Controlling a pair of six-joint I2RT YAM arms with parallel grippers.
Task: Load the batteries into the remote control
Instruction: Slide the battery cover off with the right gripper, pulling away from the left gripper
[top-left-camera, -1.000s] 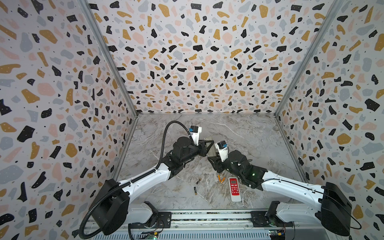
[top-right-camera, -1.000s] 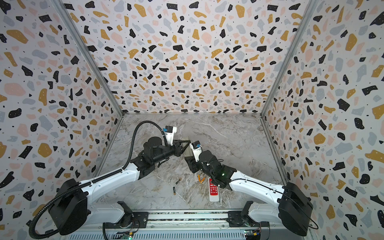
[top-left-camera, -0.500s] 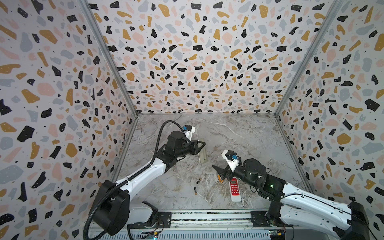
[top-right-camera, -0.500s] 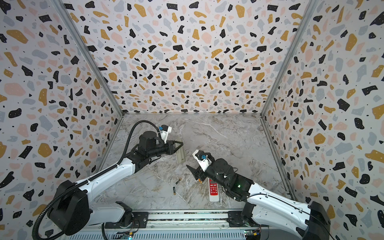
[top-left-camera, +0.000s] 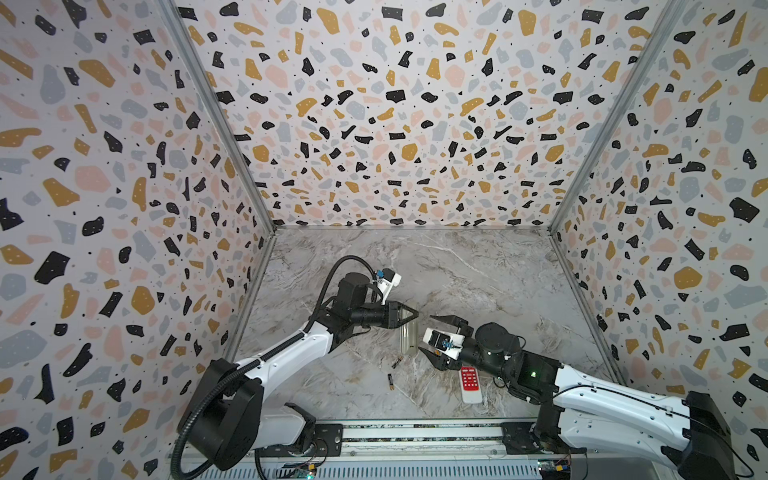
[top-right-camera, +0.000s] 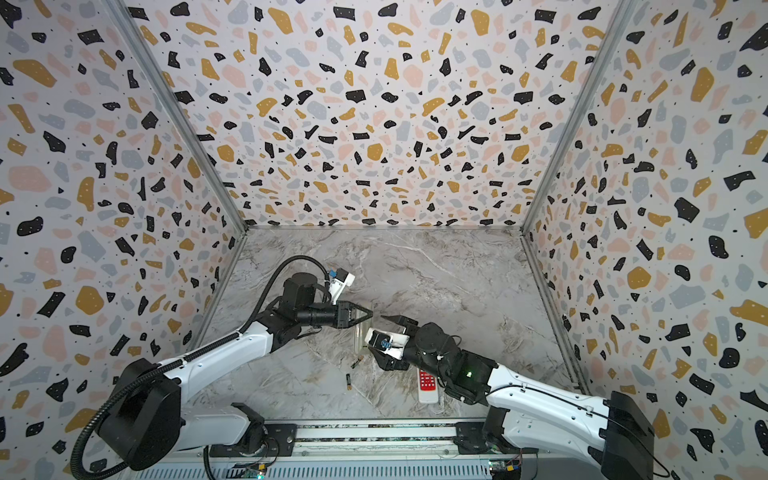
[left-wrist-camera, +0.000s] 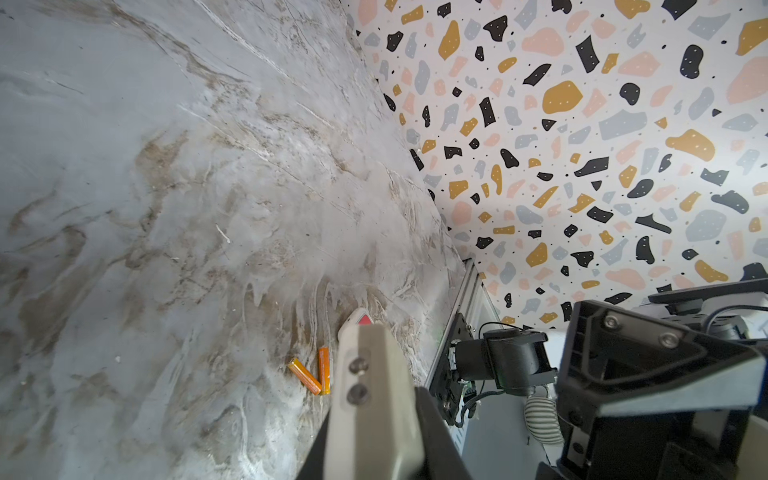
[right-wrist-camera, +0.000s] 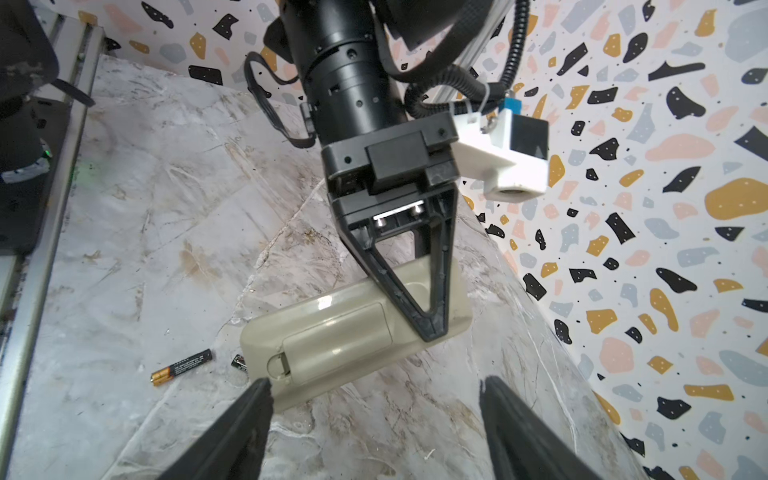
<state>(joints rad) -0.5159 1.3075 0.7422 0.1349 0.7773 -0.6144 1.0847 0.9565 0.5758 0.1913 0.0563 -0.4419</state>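
The left gripper (right-wrist-camera: 432, 328) clamps a beige remote (right-wrist-camera: 332, 340), back up, cover closed. A black, gold-tipped battery (right-wrist-camera: 181, 368) lies nearby; the right gripper (right-wrist-camera: 376, 382) gapes wide.

Nothing really readable here tbh. The black battery (right-wrist-camera: 183, 368) has some tiny white print along its side, but it's way too blurry to make out.
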